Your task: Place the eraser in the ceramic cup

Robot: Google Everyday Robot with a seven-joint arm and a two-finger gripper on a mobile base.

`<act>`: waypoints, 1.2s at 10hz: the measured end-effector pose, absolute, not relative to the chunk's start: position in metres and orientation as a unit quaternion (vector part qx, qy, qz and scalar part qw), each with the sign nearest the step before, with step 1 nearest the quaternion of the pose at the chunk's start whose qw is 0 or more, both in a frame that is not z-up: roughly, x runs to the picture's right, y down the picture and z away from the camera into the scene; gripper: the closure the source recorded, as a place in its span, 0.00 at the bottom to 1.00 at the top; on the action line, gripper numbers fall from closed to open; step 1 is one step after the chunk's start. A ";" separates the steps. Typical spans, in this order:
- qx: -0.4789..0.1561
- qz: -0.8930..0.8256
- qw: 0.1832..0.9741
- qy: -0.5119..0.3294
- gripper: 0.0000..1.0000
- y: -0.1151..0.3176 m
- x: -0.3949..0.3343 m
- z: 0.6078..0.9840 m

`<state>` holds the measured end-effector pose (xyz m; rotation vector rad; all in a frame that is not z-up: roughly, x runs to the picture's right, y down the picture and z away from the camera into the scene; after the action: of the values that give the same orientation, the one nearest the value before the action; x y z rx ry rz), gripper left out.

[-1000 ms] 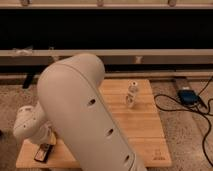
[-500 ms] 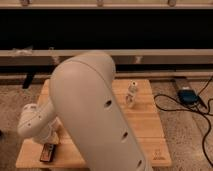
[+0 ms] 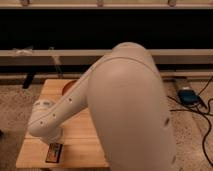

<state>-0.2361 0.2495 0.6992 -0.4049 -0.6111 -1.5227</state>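
Gripper hidden behind arm (image 3: 130, 110), near eraser (image 3: 54, 152).

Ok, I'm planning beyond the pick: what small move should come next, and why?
Probably carry the eraser onward: it looks already lifted off the board, and the gripper, hidden under the wrist, seems to be closed on it.

No legible txt, no. or labels
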 end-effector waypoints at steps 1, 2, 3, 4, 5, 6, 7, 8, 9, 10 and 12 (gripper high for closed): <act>-0.171 -0.676 0.664 -0.271 1.00 0.241 -0.233 0.694; -0.162 -0.681 0.661 -0.272 1.00 0.234 -0.234 0.689; -0.147 -0.692 0.654 -0.269 1.00 0.218 -0.236 0.681; -0.136 -0.700 0.650 -0.264 1.00 0.203 -0.237 0.676; -0.125 -0.707 0.645 -0.260 1.00 0.191 -0.242 0.670; -0.114 -0.716 0.641 -0.254 1.00 0.178 -0.247 0.663; -0.098 -0.723 0.638 -0.245 1.00 0.160 -0.252 0.657; -0.088 -0.726 0.638 -0.239 1.00 0.149 -0.255 0.655; -0.077 -0.731 0.638 -0.231 1.00 0.136 -0.259 0.655; -0.063 -0.734 0.636 -0.229 1.00 0.122 -0.267 0.658; -0.040 -0.737 0.634 -0.229 1.00 0.104 -0.281 0.668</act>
<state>-0.2806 0.1045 0.6685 -0.0924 -0.5231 -1.6855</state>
